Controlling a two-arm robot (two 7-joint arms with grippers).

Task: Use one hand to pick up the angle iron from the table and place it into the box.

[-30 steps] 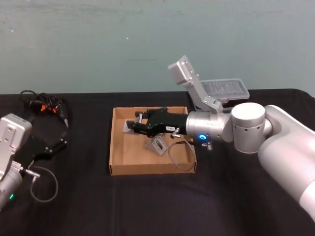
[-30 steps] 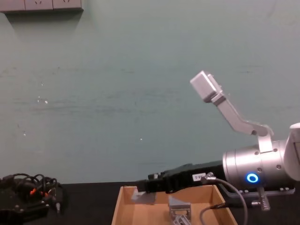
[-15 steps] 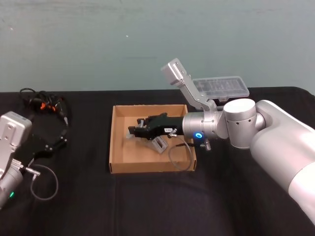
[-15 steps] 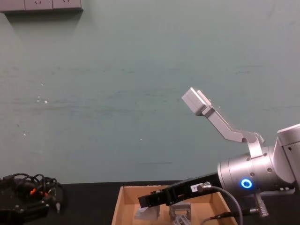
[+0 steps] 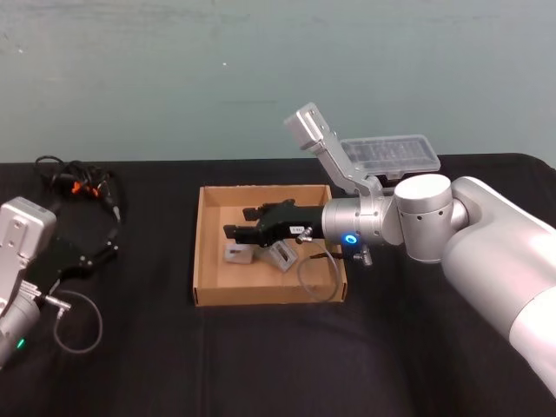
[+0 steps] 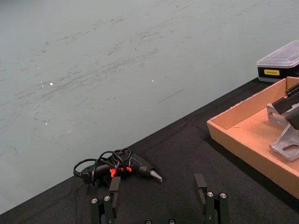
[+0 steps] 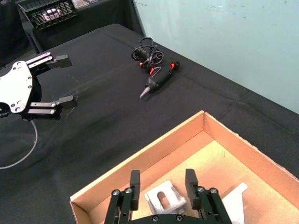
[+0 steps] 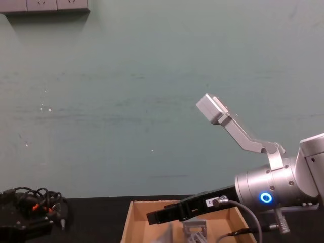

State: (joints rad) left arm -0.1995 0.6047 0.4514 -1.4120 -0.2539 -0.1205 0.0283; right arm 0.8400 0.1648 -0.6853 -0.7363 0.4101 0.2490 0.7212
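On the far left our left end effector [image 5: 87, 254] rests idle over the black tabletop [image 5: 261, 356], fingers apart, near a cabled tool [image 6: 122, 167]. Moving right, the tan box [image 5: 201, 252] holds two angle irons: one [image 7: 165, 201] lies on the floor just beneath our right end effector [image 7: 162, 183], whose fingers stand apart around nothing, and another [image 5: 282, 257] lies beside it. We judge the piece rigid, fairly heavy for its size and smooth enough to slip, so a hold across one flat flange suits it best.
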